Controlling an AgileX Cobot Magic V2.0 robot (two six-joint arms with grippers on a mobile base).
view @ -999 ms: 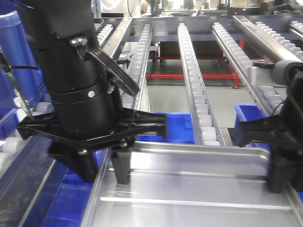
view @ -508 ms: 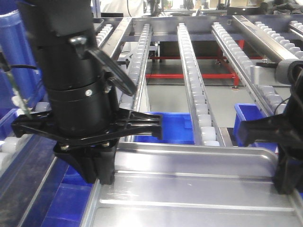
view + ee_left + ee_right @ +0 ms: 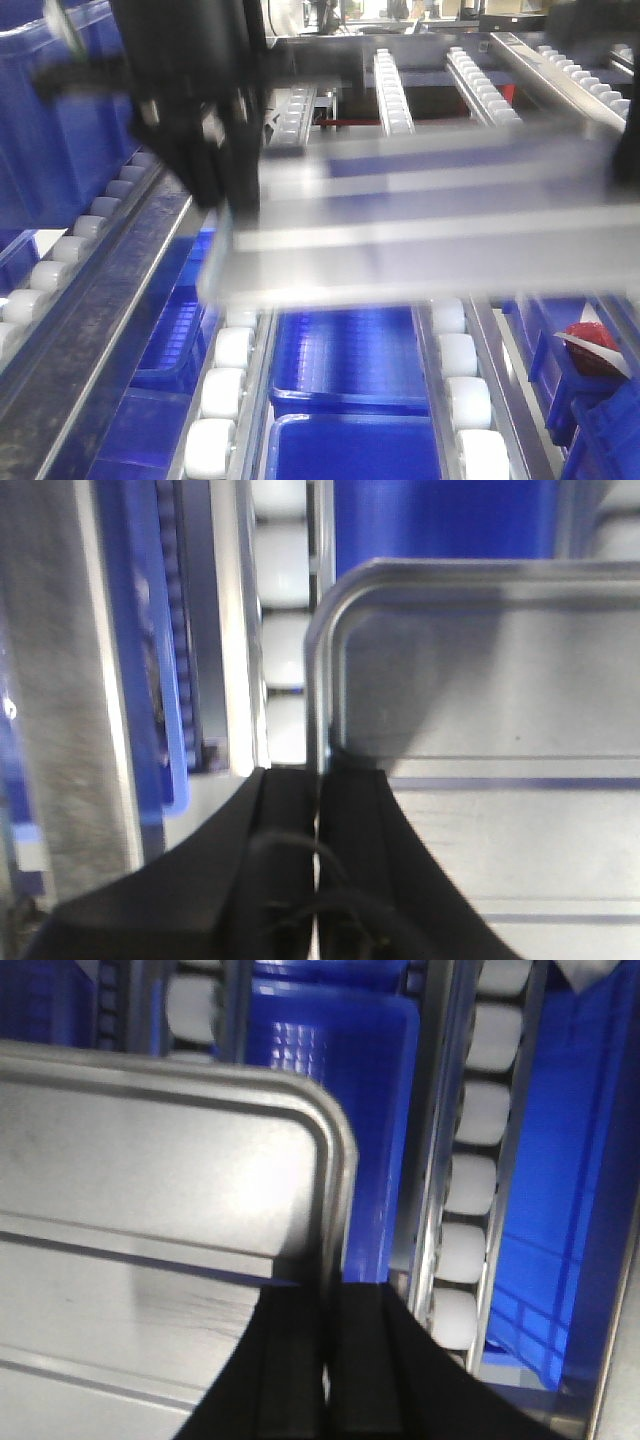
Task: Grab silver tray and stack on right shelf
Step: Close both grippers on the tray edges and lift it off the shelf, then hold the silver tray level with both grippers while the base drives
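We held the tray by its side rims, left gripper and right gripper both pinched tight on it, above the shelf and blue bins.

No text, label, brand, number or sign can be read in any view. No legible marking is seen on the silver tray held at its rim in the jaws. The red-and-white item below and right of the jaws is too blurred for lettering to be made out.
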